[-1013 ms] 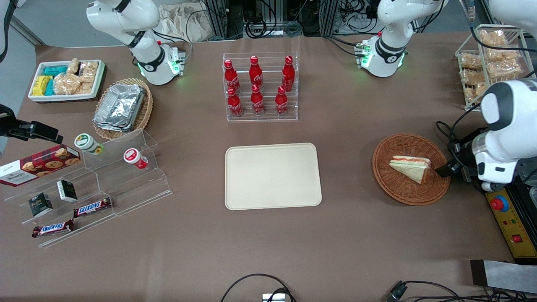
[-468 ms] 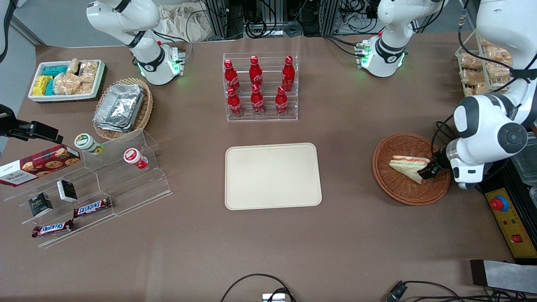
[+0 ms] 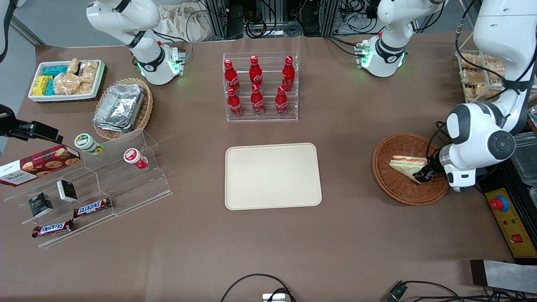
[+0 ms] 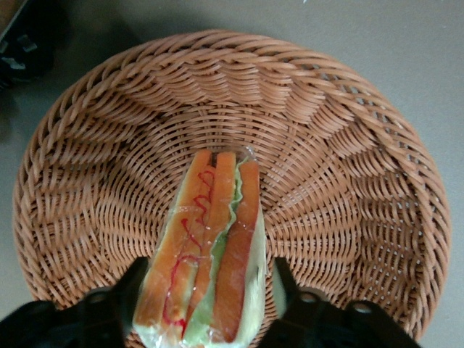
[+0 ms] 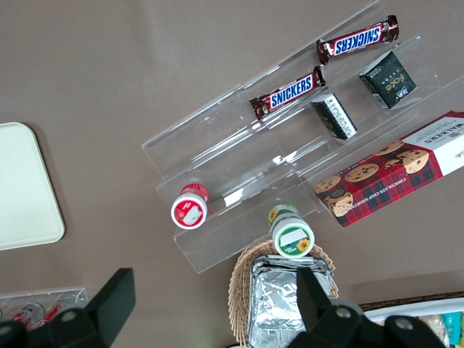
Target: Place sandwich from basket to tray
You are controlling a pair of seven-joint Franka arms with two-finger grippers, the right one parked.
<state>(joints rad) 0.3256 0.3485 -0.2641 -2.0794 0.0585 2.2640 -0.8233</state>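
Note:
The sandwich [image 3: 407, 164] lies in the reddish-brown wicker basket [image 3: 396, 191] toward the working arm's end of the table. It is a white-bread wedge with red, orange and green layers. My left gripper [image 3: 423, 175] is low in the basket at the sandwich's thick end. In the left wrist view the gripper [image 4: 206, 293] is open, with one black finger on each side of the sandwich [image 4: 210, 217]; a small gap shows at one finger. The basket [image 4: 348, 145] fills that view. The cream-beige tray [image 3: 272, 176] lies at the table's middle, apart from the basket.
A clear rack of red cola bottles [image 3: 260, 86] stands farther from the front camera than the tray. An acrylic step shelf with snacks [image 3: 84, 184], a tan basket of foil containers [image 3: 121, 107] and a white tub [image 3: 67, 79] lie toward the parked arm's end. A control box [image 3: 509, 222] sits beside the basket.
My left gripper has moved from the basket's outer rim in over the basket, and its fingers now straddle the sandwich's thick end. The sandwich has not moved.

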